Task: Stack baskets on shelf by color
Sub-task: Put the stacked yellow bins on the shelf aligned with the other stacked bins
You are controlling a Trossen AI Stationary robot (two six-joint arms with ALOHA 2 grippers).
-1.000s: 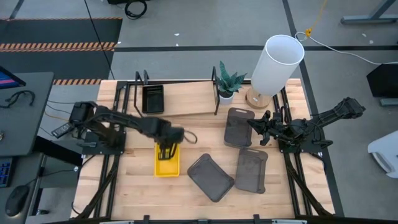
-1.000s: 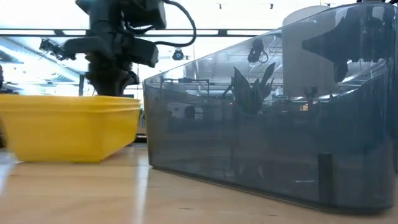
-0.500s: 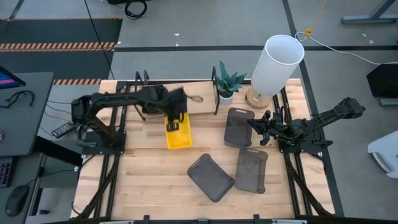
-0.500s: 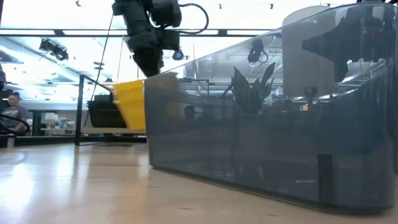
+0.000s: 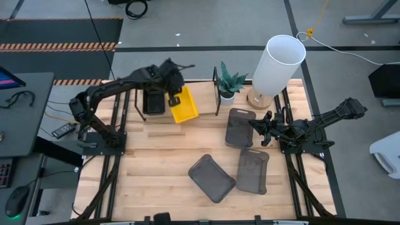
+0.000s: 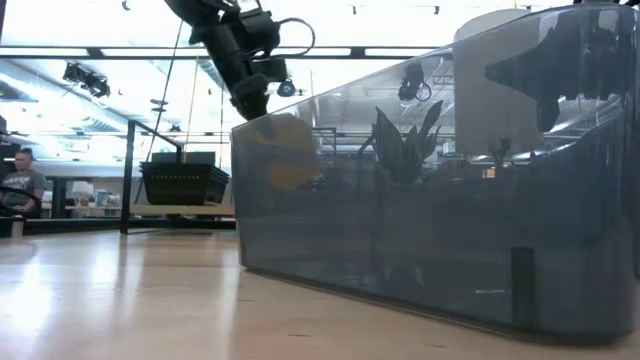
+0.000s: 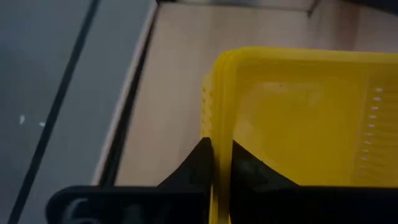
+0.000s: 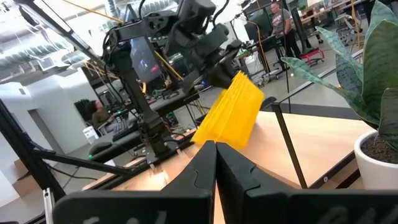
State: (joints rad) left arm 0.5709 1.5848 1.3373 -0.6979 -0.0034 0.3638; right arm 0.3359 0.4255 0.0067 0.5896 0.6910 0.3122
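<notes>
My left gripper (image 5: pixel 174 94) is shut on a yellow basket (image 5: pixel 185 107), which hangs tilted over the shelf (image 5: pixel 200 107) at the table's far side. The right wrist view shows the basket (image 8: pixel 230 115) slanting below the left arm. A black mesh basket (image 5: pixel 154 100) stands on the shelf's left part. Three grey baskets lie on the table: one (image 5: pixel 239 128) beside my right gripper (image 5: pixel 256 127), two (image 5: pixel 252 170) (image 5: pixel 211 177) nearer the front. My right gripper is shut, holds nothing and stays raised at the table's right. My left gripper pinches the yellow basket's end wall at its rim (image 7: pixel 219 134), one finger (image 7: pixel 200 163) outside and one finger (image 7: pixel 247 167) inside. The rim there shows two nested edges. The fingers slant down from above. The basket hangs tilted below them, held end uppermost, clear of the table.
A white lamp (image 5: pixel 278 62) and a potted plant (image 5: pixel 230 84) stand at the far right of the shelf. The shelf's black upright loops (image 5: pixel 216 90) rise beside the yellow basket. In the low view a grey basket's wall (image 6: pixel 440 200) fills the foreground.
My left gripper has carried the yellow basket up off the table's left-middle and toward the far edge, to over the shelf. It has turned on the way, and the basket, flat on the table before, now hangs tilted.
</notes>
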